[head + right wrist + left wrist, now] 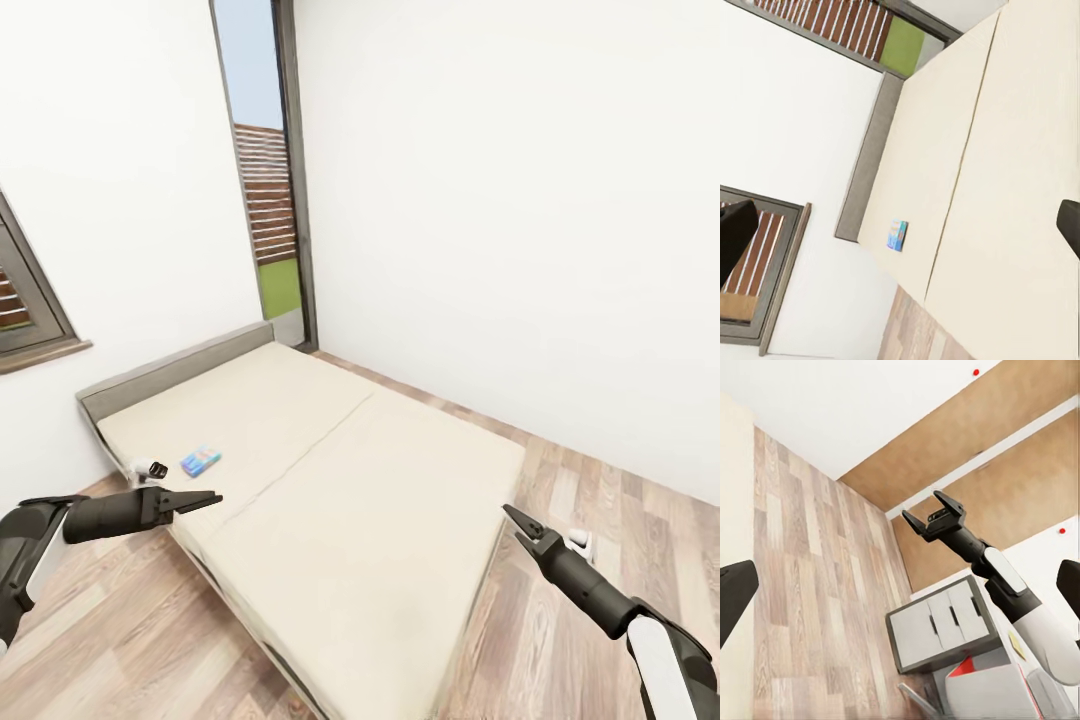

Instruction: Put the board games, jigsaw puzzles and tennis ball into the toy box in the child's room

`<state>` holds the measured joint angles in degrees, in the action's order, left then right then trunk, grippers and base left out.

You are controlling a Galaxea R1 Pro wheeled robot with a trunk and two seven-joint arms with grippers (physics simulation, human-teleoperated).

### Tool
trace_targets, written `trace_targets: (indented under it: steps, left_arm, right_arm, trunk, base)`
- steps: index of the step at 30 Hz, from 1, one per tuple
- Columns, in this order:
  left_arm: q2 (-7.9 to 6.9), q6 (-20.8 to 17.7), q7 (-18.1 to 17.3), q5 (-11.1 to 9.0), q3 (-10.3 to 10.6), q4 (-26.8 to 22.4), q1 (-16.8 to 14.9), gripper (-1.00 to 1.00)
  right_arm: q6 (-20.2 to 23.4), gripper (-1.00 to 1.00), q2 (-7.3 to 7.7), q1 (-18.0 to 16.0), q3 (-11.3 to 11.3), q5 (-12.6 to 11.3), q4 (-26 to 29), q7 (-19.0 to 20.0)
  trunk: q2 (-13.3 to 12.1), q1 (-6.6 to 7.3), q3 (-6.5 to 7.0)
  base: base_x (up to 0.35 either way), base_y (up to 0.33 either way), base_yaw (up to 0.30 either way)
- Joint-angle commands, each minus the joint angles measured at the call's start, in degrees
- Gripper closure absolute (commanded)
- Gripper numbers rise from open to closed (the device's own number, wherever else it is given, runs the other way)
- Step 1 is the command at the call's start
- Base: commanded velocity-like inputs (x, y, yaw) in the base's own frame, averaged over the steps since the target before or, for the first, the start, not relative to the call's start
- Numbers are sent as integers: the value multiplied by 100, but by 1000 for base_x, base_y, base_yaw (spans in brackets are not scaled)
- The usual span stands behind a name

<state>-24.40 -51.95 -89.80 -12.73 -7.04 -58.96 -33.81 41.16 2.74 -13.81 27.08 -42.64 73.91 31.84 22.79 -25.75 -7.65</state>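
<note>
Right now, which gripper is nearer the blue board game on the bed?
Left. The left gripper hovers well short of the blue board game; the right gripper is across the bed.

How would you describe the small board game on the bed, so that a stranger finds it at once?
Find the wide beige bed with its grey headboard. On the mattress half near the headboard, close to the edge by the left pincer, lies the small blue board game. It is the one colourful thing on the plain mattress.
</note>
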Motion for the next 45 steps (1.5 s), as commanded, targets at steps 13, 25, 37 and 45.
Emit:
trace_targets:
  steps: [13,25,37,45]
  left_arm:
    - [-8,-61,-20,-2,-5,-2,-2,-100]
    - [-9,-61,-20,-2,-7,-2,-2,-100]
    - [-10,-61,-20,-2,-8,-2,-2,-100]
    - [-11,-61,-20,-2,-16,-2,-2,-100]
  right_arm:
    - [40,-100,-2,-7,11,-16,0,6]
    - [37,-100,-2,-7,12,-16,0,6]
    - [33,-100,-2,-7,12,-16,0,6]
    - [33,-100,-2,-7,12,-16,0,6]
  trunk:
    - [12,-3,-45]
    - [12,-3,-76]
    - [12,-3,-106]
    - [12,-3,-126]
  base:
    - [0,61,-236]
    - [0,104,-236]
    - [18,128,-236]
    - [82,75,-236]
